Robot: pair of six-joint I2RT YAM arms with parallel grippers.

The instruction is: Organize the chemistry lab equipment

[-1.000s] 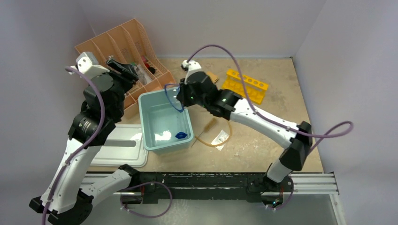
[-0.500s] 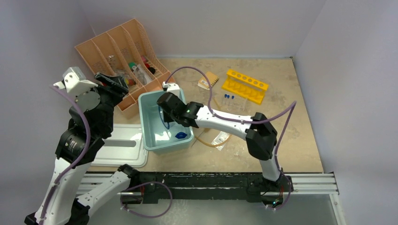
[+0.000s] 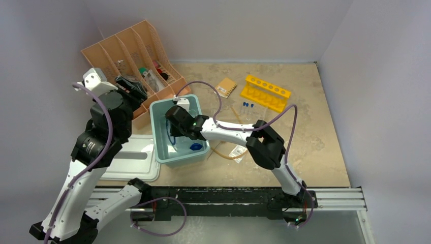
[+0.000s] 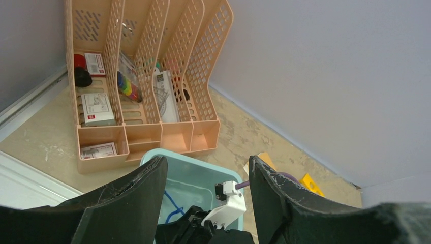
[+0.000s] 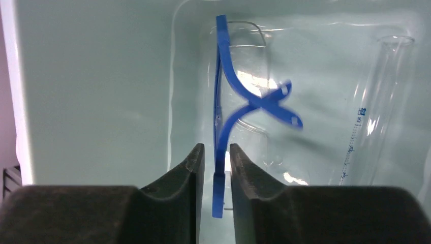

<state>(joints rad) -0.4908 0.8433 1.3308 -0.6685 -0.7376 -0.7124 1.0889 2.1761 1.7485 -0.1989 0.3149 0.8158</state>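
Two fingers of my right gripper (image 5: pixel 214 155) are opening around one arm of the blue-rimmed goggles (image 5: pixel 220 35). The goggles sit low inside the pale teal tub (image 5: pixel 101 76), just beside the clear cylinder (image 5: pixel 376 101) lying there. I should finish opening, then lift away gently, keeping off the cylinder. My left gripper (image 4: pixel 206 165) gapes wide and empty above the table.
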